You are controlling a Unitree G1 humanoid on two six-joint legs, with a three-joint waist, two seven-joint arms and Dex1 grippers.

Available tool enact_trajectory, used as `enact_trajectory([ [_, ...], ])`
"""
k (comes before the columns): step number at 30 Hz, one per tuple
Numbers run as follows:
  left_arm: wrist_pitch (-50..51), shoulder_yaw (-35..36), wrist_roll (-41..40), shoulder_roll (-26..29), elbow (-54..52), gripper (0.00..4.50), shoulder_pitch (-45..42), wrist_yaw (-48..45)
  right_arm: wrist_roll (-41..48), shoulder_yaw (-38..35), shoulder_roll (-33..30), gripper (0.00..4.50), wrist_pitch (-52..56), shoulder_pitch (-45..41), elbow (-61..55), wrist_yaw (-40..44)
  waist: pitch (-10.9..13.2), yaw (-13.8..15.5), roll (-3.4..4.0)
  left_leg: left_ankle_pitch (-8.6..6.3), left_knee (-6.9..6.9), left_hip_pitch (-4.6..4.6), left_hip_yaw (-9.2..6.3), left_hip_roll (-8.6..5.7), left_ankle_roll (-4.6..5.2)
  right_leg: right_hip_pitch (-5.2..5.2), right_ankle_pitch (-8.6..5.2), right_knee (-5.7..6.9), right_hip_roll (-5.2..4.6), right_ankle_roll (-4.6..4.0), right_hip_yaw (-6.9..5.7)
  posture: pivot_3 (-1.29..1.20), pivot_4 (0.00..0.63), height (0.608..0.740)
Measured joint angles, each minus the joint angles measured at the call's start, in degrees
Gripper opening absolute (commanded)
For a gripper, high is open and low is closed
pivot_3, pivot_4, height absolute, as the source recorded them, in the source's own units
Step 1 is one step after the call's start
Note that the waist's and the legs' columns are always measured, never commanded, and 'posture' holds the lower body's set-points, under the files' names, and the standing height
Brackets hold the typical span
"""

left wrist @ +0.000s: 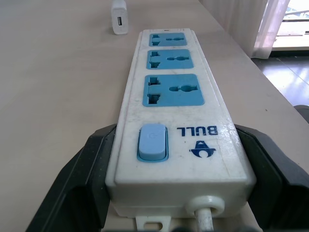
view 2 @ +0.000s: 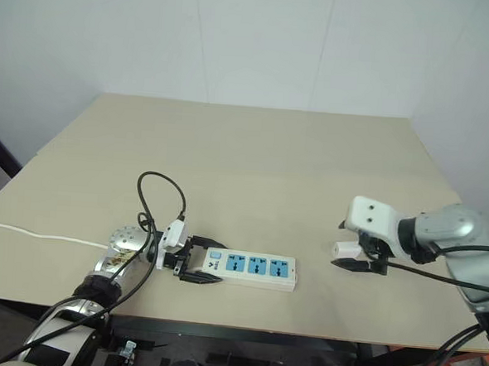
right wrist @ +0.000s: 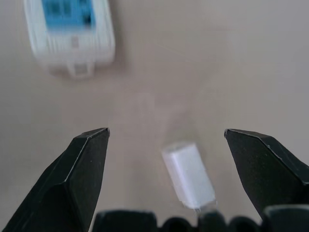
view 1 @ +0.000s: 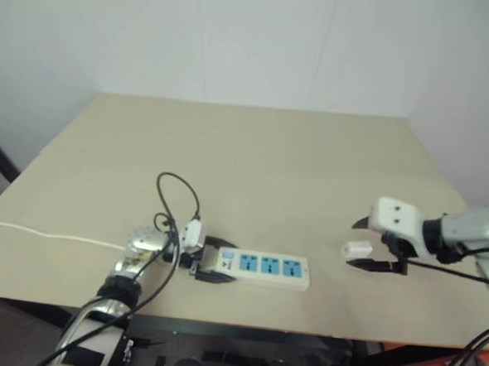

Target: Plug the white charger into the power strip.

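Observation:
The power strip (view 1: 268, 267), a long white bar with three blue sockets, lies near the table's front edge. My left gripper (view 1: 215, 262) is shut on its switch end, one black finger (left wrist: 91, 169) on each long side. The white charger (view 1: 357, 250) lies flat on the table to the right of the strip, a gap of bare table between them. My right gripper (view 1: 364, 244) hangs just above the charger, open, with a finger on either side of the charger (right wrist: 188, 174) and clear of it. The strip's far end (right wrist: 70, 34) shows beyond it.
The strip's thin white cord (view 1: 42, 234) runs left across the table and off its left edge. A black cable (view 1: 177, 197) loops above my left wrist. The beige table (view 1: 254, 159) stretches back to a white wall; its front edge is close in front of the strip.

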Motion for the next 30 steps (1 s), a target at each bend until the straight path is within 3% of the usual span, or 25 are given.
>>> enact_trajectory([
  [10,0.12,-0.61,0.31,-0.51,-0.6,3.28,-0.02,1.05,-17.85,14.14,9.43,4.5,-14.02,-15.41,18.9,6.75,0.0,0.13,0.0,0.0,0.01,-0.01,-0.02,-0.01,0.0,0.0,0.09,0.03,-0.01,-0.14,-0.02,0.0,0.15,0.74],
  [20,1.91,-0.81,0.3,-0.16,-3.18,3.28,1.42,2.66,-25.49,16.42,13.59,4.5,-22.11,-19.5,29.66,9.5,0.0,-0.04,0.01,0.0,0.02,0.09,-0.02,-0.01,0.0,0.07,0.17,0.07,-0.01,-0.28,0.0,0.0,0.15,0.74],
  [23,2.37,-0.81,0.29,0.02,-3.67,3.28,1.62,2.78,-26.15,16.41,14.61,3.9,-22.27,-20.17,30.97,10.28,-0.01,-0.15,0.01,0.0,0.02,0.11,-0.02,0.0,0.0,0.1,0.17,0.06,0.0,-0.29,-0.01,0.0,0.15,0.74],
  [30,2.67,-0.81,0.28,0.32,-4.05,3.28,1.95,3.01,-27.01,16.4,15.65,1.51,-22.59,-20.13,31.36,11.95,-0.01,-0.76,-0.01,0.0,0.02,0.24,-0.02,0.0,0.0,0.21,0.17,0.07,0.01,-0.29,0.0,0.0,0.15,0.74],
])
